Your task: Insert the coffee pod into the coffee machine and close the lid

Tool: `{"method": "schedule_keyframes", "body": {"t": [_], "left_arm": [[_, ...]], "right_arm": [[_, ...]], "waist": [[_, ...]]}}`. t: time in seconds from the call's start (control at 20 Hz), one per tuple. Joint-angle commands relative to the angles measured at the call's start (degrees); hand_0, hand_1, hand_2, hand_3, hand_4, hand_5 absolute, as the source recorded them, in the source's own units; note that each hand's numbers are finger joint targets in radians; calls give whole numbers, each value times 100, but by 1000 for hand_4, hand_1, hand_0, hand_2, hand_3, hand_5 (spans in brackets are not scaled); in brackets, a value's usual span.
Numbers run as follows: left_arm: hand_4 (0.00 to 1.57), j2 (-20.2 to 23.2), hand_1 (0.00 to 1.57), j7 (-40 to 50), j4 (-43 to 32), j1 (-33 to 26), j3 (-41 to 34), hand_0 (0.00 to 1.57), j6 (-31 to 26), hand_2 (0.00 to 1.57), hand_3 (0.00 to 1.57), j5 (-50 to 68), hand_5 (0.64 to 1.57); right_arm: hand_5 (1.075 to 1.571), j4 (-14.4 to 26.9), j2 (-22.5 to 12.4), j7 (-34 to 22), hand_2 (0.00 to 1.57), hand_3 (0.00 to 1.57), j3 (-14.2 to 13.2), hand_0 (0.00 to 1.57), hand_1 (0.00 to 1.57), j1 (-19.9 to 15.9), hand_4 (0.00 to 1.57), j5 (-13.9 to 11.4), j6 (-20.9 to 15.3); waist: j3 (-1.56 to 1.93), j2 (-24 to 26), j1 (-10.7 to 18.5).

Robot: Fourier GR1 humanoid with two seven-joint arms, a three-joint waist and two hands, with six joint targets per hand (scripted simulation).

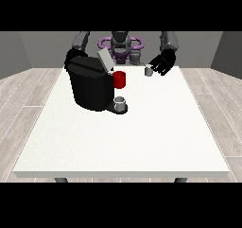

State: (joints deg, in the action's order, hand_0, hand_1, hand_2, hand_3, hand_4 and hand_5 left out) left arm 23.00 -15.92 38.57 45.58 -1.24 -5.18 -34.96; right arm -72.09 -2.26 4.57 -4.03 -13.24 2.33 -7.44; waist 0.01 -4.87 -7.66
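Grey coffee pod (148, 71), small, cup-shaped.

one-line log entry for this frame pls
phase: carry pod | hand at the view's right: holding coffee pod above table | coffee machine: lid open | pod: not inserted | cup: on machine base

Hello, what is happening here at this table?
A humanoid robot stands behind a white table. The hand at the view's right holds a small grey coffee pod above the table's far edge. The black coffee machine stands at the view's left with its lid raised, a red part at its front and a small grey cup on its base. The pod is not yet in the machine. The other hand is hidden behind the machine.
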Motion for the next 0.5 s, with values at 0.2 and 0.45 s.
{"method": "schedule_keyframes", "body": {"t": [0.2,0.45], "left_arm": [[556,58,1255,305,68,555,-192,1255,-278,1332,1288,13,1571],[520,368,1072,356,59,1191,-471,1072,-117,1218,1232,25,1571]], "right_arm": [[1571,-55,164,324,0,0,144,0,0,75,496,-50,-17],[1571,-252,148,269,0,0,228,0,0,-320,521,-4,104]], "waist": [[0,-147,-303],[-1,-577,-557]]}}
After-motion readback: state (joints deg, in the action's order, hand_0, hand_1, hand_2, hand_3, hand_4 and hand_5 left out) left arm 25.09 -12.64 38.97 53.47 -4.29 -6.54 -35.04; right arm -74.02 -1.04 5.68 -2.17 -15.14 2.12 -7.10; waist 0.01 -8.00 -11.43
